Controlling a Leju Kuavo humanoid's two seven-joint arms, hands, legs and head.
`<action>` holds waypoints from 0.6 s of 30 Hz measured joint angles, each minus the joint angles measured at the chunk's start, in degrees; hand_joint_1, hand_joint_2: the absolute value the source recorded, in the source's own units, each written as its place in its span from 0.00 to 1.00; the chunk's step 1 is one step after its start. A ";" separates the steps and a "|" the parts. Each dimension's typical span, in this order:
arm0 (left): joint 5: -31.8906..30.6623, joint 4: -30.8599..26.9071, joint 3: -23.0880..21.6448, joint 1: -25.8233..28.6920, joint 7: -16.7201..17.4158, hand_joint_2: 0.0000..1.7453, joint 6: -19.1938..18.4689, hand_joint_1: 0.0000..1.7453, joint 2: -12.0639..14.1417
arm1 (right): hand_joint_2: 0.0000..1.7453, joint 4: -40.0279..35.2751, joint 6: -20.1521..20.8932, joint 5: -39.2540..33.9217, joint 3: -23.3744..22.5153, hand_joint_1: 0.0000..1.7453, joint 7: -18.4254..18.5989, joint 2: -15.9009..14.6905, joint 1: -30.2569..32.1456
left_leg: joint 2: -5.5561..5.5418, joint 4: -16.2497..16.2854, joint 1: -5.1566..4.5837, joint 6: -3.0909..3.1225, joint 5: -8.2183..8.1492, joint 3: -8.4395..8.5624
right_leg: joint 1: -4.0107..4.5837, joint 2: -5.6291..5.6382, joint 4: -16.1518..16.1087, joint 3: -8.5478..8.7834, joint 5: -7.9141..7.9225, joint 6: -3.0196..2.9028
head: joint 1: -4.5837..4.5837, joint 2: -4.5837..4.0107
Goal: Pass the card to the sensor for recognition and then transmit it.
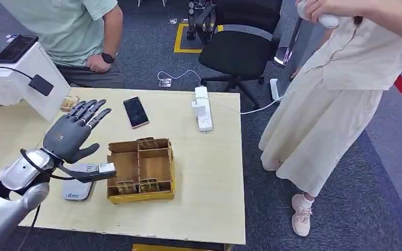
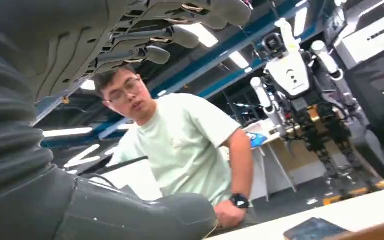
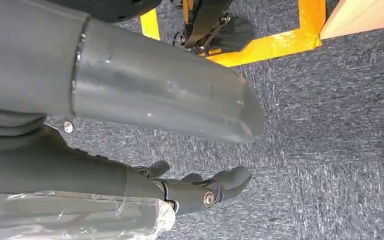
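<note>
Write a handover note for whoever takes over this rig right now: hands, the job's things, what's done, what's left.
Left hand: raised over the table's left side, fingers spread, holding nothing.
Right hand: hanging over carpet, holding nothing.
Cards stand in the wooden box. The white sensor lies just left of it, below the left hand.
Done: no card in either hand.
Left: take a card, present it to the sensor, pass it on.

Counted on table: one wooden compartment box [image 1: 141, 170] | one phone [image 1: 135, 112] | one white power strip [image 1: 203, 109] | one grey sensor pad [image 1: 79, 188] | off table: one black office chair [image 1: 238, 44] | two people seen, one seated [image 1: 70, 31], one standing [image 1: 335, 83] | one other robot [image 2: 300, 85] noted.
</note>
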 joint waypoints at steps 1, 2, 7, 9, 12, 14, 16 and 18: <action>0.00 -0.37 0.28 0.30 0.00 1.00 -0.02 0.00 0.20 | 0.00 -0.02 0.00 0.07 -0.04 0.00 -0.02 0.00 0.00 | 0.00 0.00 0.00 0.00 0.00 0.00 | 0.00 0.00 0.00 0.00 0.00 0.00 | -0.02 0.00; 0.00 -0.76 0.59 0.60 -0.02 1.00 -0.04 0.00 0.46 | 0.00 -0.04 0.00 0.07 -0.11 0.00 -0.04 0.00 0.00 | 0.01 0.00 0.00 0.00 0.00 -0.01 | 0.00 0.00 0.00 0.00 0.00 0.00 | -0.02 0.00; 0.94 -3.45 2.71 2.60 -0.02 1.00 -0.53 0.00 2.33 | 0.00 -0.33 0.11 -0.09 -0.50 0.00 -0.24 0.00 0.04 | 0.04 0.00 0.01 0.00 0.00 0.00 | 0.00 0.02 0.01 0.00 0.00 0.00 | -0.02 0.02; 1.31 -4.57 4.16 3.79 -0.02 1.00 -0.79 0.00 2.99 | 0.00 -0.42 0.37 -0.13 -0.81 0.00 -0.26 0.00 0.03 | 0.04 0.00 0.00 0.00 0.00 0.00 | 0.00 0.02 0.00 0.00 0.00 0.00 | -0.02 0.00; 2.05 -6.30 6.84 6.06 -0.02 1.00 -1.66 0.00 3.80 | 0.00 -0.52 0.39 -0.09 -1.44 0.00 -0.33 0.00 0.04 | 0.04 0.00 0.01 -0.01 0.00 -0.02 | 0.00 0.02 0.00 -0.02 0.00 0.00 | -0.02 0.00; 2.23 -7.27 8.39 7.70 -0.02 1.00 -1.77 0.00 4.35 | 0.00 -0.61 0.39 -0.07 -1.77 0.00 -0.37 0.00 0.05 | 0.04 -0.01 0.01 -0.01 -0.01 -0.02 | 0.00 0.02 0.00 -0.03 0.00 0.00 | -0.02 0.02; 2.60 -7.96 9.97 9.09 0.00 1.00 -1.79 0.00 4.63 | 0.00 -0.74 0.42 -0.07 -1.95 0.00 -0.42 0.00 0.05 | 0.03 -0.01 0.01 -0.01 -0.01 -0.02 | 0.00 0.02 0.00 -0.04 0.00 0.00 | -0.02 0.00; 2.69 -8.41 11.13 9.90 0.02 1.00 -1.81 0.00 4.87 | 0.00 -0.85 0.42 -0.07 -2.16 0.00 -0.44 0.00 0.04 | 0.02 -0.01 0.00 -0.01 0.00 -0.03 | 0.00 0.01 0.00 -0.03 -0.01 0.00 | -0.02 0.00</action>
